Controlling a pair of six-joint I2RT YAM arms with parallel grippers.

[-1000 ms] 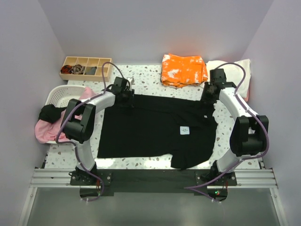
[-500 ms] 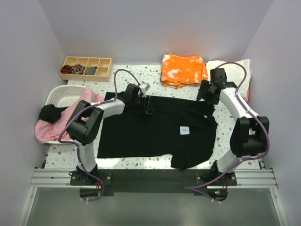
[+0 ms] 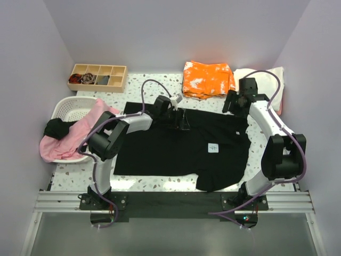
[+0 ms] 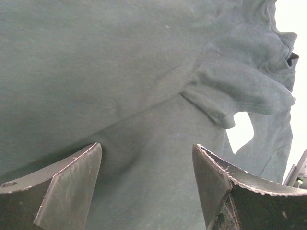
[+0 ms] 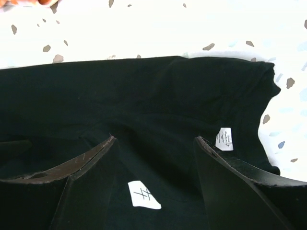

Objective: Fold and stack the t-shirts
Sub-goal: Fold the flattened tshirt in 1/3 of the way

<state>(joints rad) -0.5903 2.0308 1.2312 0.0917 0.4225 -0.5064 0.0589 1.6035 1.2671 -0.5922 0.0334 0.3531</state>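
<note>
The large black t-shirt (image 3: 170, 152) lies spread flat mid-table, a white label (image 3: 214, 148) on its right half. My left gripper (image 3: 184, 121) hovers open over the middle of its far edge; dark cloth (image 4: 120, 72) fills the left wrist view, and nothing is between the fingers. My right gripper (image 3: 234, 104) is open above the shirt's far right corner, looking down on black cloth (image 5: 144, 91) and two white labels. A folded orange white-blotched shirt (image 3: 208, 79) sits at the back. Behind the right arm is a cream shirt (image 3: 266, 74). A pink shirt (image 3: 74, 136) drapes over the basket.
A white slotted basket (image 3: 66, 109) stands at the left edge, with a dark cloth (image 3: 53, 128) hanging off it. A wooden compartment tray (image 3: 97, 77) is at the back left. Bare speckled tabletop (image 3: 154, 85) shows between tray and orange shirt.
My left gripper slid right along the black shirt's far edge, from its left corner to the middle, and opened. My right gripper opened. The shirt shifted slightly right.
</note>
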